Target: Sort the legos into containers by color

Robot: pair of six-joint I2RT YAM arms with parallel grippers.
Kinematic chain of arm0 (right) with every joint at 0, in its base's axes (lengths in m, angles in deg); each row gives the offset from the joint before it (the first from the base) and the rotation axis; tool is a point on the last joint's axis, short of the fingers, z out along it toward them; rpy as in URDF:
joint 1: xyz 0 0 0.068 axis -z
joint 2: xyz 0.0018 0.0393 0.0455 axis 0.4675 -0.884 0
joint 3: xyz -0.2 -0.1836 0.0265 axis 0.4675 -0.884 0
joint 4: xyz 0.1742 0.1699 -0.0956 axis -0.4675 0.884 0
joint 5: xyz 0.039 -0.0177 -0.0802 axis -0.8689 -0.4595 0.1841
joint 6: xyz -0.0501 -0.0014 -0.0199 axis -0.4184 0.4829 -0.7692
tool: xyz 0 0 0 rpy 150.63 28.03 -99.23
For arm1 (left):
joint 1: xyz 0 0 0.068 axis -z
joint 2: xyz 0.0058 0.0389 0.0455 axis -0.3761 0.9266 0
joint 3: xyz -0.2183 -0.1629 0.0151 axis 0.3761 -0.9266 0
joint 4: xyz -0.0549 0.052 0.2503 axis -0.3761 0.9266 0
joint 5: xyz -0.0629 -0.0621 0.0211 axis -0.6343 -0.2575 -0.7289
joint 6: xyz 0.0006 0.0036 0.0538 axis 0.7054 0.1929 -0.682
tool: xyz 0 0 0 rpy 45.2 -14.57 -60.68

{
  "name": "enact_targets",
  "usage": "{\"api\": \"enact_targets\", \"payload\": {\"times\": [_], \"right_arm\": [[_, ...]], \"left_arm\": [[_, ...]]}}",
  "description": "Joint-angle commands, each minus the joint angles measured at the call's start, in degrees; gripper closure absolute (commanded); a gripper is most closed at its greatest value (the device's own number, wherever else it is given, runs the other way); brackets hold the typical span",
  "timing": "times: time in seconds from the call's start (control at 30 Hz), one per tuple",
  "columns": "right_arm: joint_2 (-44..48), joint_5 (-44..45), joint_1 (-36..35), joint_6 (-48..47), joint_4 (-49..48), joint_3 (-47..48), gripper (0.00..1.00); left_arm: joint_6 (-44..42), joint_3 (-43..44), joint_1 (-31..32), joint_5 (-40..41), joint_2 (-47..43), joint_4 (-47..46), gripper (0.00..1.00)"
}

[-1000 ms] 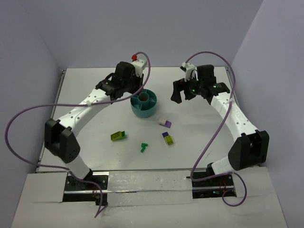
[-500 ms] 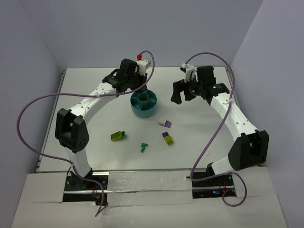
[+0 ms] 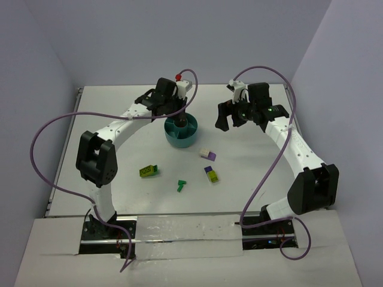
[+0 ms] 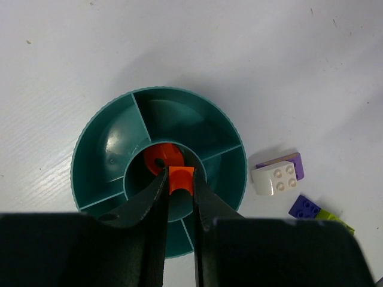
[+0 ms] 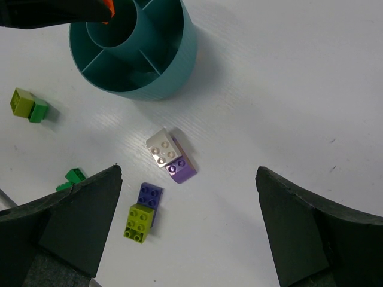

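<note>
Left gripper point(image 4: 179, 182) clenched on an orange brick point(image 4: 181, 177), held directly over the bowl point(image 4: 108, 143), above its central ring, where another orange piece point(image 4: 160, 156) lies. Right gripper point(image 3: 231, 118) spread wide, empty, at the bowl's 3 o'clock.

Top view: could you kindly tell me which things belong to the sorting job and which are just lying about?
Job: bowl; orange brick, held over the ring; orange piece in the ring; white-purple brick; purple-lime brick; lime-green brick; dark green brick.
Lying about: purple cables; shiny strip at the near edge.
</note>
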Motion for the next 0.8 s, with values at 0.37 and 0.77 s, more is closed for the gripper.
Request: {"api": "enact_targets", "payload": {"times": [0.37,0.77], "right_arm": [[0.4,-0.6,0.3,-0.6,-1.6,0.2,0.00],[0.9,-1.2,0.7,-0.8,-2.3,-3.1,0.00]], "left_arm": [[0.0,1.9,-0.8,0.7,0.3,0.5,0.61],[-10.0,-1.1,-1.3,-16.0,-6.8,-2.2,0.37]]}}
